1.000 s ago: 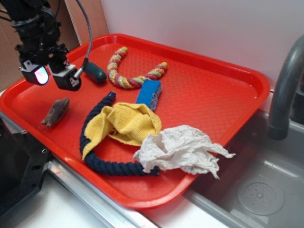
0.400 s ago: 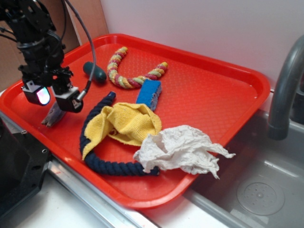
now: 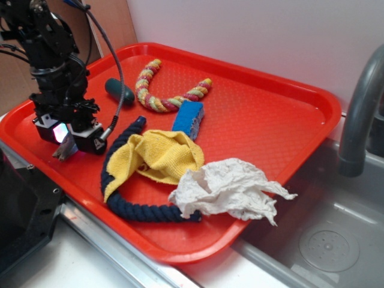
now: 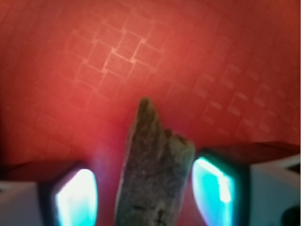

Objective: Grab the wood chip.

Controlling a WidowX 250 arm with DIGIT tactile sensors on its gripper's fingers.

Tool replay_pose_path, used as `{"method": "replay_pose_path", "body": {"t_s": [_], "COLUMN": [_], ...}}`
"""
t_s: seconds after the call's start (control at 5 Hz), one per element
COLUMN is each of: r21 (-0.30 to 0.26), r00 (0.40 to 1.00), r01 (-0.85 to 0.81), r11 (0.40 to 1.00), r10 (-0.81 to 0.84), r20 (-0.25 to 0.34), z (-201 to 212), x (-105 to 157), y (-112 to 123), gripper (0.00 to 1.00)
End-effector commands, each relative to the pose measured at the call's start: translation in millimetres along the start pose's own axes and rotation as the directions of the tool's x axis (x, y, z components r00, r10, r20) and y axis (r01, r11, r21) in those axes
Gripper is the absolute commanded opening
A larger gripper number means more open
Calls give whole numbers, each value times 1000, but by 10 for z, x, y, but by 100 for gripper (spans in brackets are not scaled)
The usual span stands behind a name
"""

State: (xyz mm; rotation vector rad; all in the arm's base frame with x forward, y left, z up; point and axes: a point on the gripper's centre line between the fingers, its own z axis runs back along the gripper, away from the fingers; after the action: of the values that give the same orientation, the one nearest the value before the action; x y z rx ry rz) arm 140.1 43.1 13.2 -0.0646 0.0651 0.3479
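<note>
Two glowing fingers of our gripper (image 4: 148, 200) stand apart on either side of the wood chip (image 4: 153, 172), with red tray showing between each pad and the wood, so we read the jaws as spread and not yet closed on anything. In the wrist view the chip rises from 6 o'clock toward the centre, its jagged tip pointing to 12 o'clock, flat on the red tray (image 4: 117, 56).

From the exterior view our gripper (image 3: 67, 136) is low over the tray's 9 o'clock side, and only a brown-grey corner of the wood chip (image 3: 65, 150) peeks out beneath it. At 1 o'clock from the gripper lies a dark green capsule-shaped piece (image 3: 120, 91). A navy rope (image 3: 129, 207) curls at 3 o'clock from the gripper, under a yellow cloth (image 3: 162, 155). A blue sponge (image 3: 188, 116), a multicoloured rope (image 3: 157, 90) and a crumpled paper towel (image 3: 225, 189) also lie on the red tray (image 3: 264, 120).
</note>
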Motion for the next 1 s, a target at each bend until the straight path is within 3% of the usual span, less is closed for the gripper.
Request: {"method": "replay_pose_path", "body": {"t_s": [0.0,0.4,0.6,0.8], "r21": [-37,-40,-33,-57], "r00": [998,980,980,949], "r01": [70,177,138,198], "r11": [997,983,990,978], "r10": [-70,-172,-132,-177], "r20": [-5,104,151,260], "z": [356,1282,1817,2319], "x": [-31,214,362,379], "y": [-17,-71,159,45], "gripper": [0,0,0,0]}}
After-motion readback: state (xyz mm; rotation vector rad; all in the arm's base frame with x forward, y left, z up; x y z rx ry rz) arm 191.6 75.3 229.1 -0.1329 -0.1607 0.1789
